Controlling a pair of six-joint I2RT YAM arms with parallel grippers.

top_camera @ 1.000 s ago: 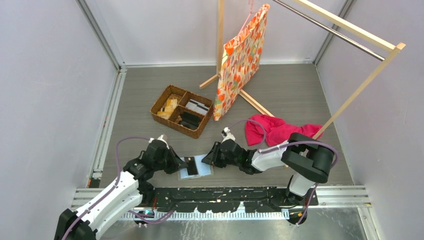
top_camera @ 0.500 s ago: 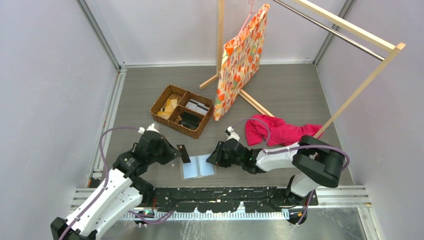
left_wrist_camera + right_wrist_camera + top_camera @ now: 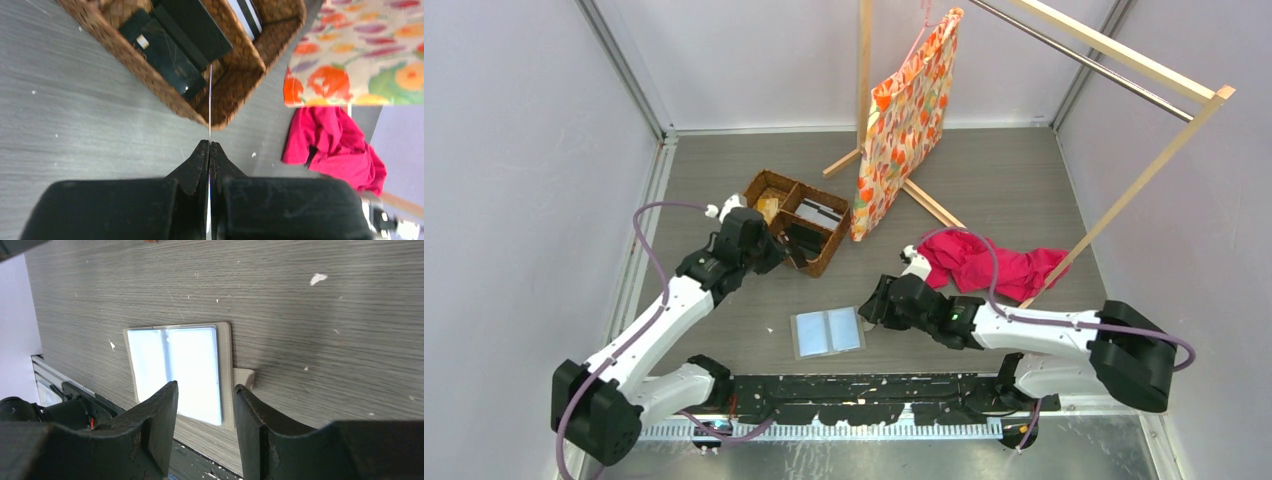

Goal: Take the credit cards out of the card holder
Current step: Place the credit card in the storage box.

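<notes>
The card holder (image 3: 827, 331) lies spread open on the floor, its pale blue sleeved panels facing up; the right wrist view shows it too, the card holder (image 3: 172, 365) with its grey-olive border. My right gripper (image 3: 871, 310) hovers just off its right edge, and in its own view the right gripper (image 3: 205, 386) is open with nothing between the fingers. My left gripper (image 3: 769, 250) is at the wicker basket's near corner. In its wrist view the left gripper (image 3: 209, 144) is shut on a credit card (image 3: 210, 100), seen edge-on as a thin line pointing at the basket.
The brown divided basket (image 3: 742, 205) holds dark cards and a striped one; its near wall (image 3: 235, 85) is right ahead of the left fingers. A red cloth (image 3: 984, 262) lies to the right. A floral bag (image 3: 904, 120) hangs from the wooden rack (image 3: 1124, 60).
My left gripper has carried the card from the card holder up and back to the basket. My right gripper has let go of the holder, widened and drawn back to the right.
</notes>
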